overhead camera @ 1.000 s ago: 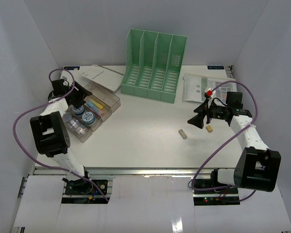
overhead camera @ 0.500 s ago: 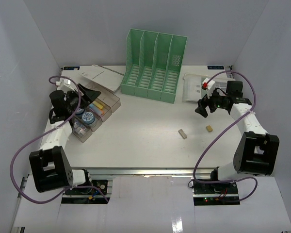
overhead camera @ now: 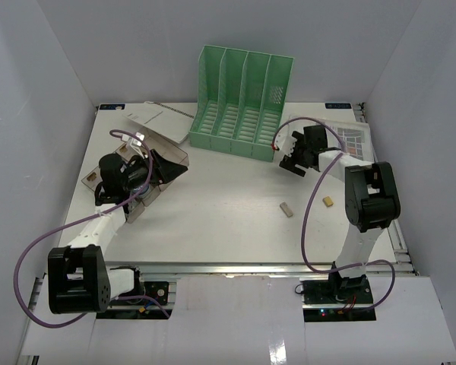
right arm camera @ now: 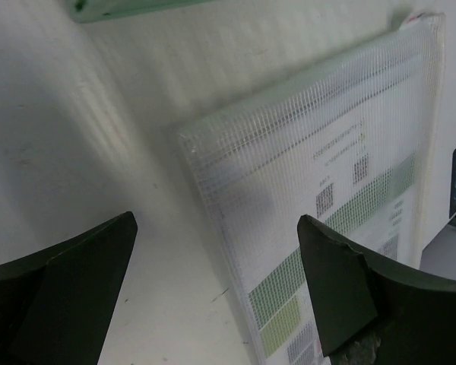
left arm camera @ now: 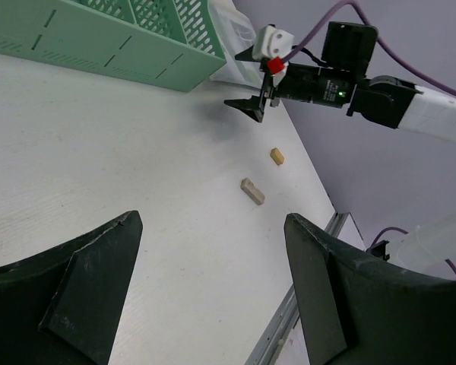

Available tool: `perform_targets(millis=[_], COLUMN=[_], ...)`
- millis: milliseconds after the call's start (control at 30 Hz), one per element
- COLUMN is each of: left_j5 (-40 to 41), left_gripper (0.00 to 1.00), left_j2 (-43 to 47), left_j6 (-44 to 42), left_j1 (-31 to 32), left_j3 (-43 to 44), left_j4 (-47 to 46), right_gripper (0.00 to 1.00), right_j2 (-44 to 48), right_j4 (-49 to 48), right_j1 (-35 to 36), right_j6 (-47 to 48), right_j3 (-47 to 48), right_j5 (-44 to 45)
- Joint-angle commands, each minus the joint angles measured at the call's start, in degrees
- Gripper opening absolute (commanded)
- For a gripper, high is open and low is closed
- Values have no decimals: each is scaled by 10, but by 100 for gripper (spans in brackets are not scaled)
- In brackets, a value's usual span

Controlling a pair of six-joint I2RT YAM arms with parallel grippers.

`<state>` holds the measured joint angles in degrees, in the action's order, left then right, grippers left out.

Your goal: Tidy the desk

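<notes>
one white table (overhead camera: 213, 220), everything sits on it, walls on three sides. 2 arms, 2 hands.

left side: 1 clear compartment box (overhead camera: 134, 207) near the table's left edge, mostly hidden under the left arm. 1 paper stack (overhead camera: 148, 118) flat at the far left corner. left hand (overhead camera: 167, 162) is over the right end of the box, fingers spread wide, nothing between them; the wrist view looks across the table toward the right arm.

middle: 1 green file rack (overhead camera: 243, 103) upright at the far edge, 4 slots.

right of centre: 2 small tan blocks (overhead camera: 287, 209) (overhead camera: 328, 201) lying loose, apart from each other, no hand touching them.

right: 1 mesh pouch (overhead camera: 351, 138) with a printed sheet inside, flat at the far right, just beside the rack. right hand (overhead camera: 292, 160) is at the pouch's left corner, fingers spread, gripping nothing; can't tell if it touches the pouch.
</notes>
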<state>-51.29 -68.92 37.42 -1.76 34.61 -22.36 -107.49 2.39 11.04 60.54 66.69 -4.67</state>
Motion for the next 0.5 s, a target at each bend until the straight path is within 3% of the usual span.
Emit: perform_targets(millis=[0, 67, 167, 267, 367, 467], left_j5=[-25, -25, -28, -32, -34, -34], left_gripper=[86, 87, 86, 87, 86, 86], left_j2=[13, 13, 13, 11, 9, 7], left_j6=[3, 3, 7, 11, 14, 19], left_j1=[1, 1, 1, 1, 1, 1], left_j3=[3, 4, 2, -1, -1, -3], left_j4=[-22, -22, -27, -32, -35, -39], right_gripper=[96, 99, 80, 51, 31, 18], right_j2=[-40, -48, -56, -55, -48, -35], right_j4=[-112, -123, -125, -124, -121, -122], right_j1=[-1, -1, -1, -1, -2, -5], right_j6=[-2, -1, -2, -10, -18, -29], right_j3=[24, 23, 21, 19, 13, 7], right_j5=[105, 116, 111, 101, 92, 83])
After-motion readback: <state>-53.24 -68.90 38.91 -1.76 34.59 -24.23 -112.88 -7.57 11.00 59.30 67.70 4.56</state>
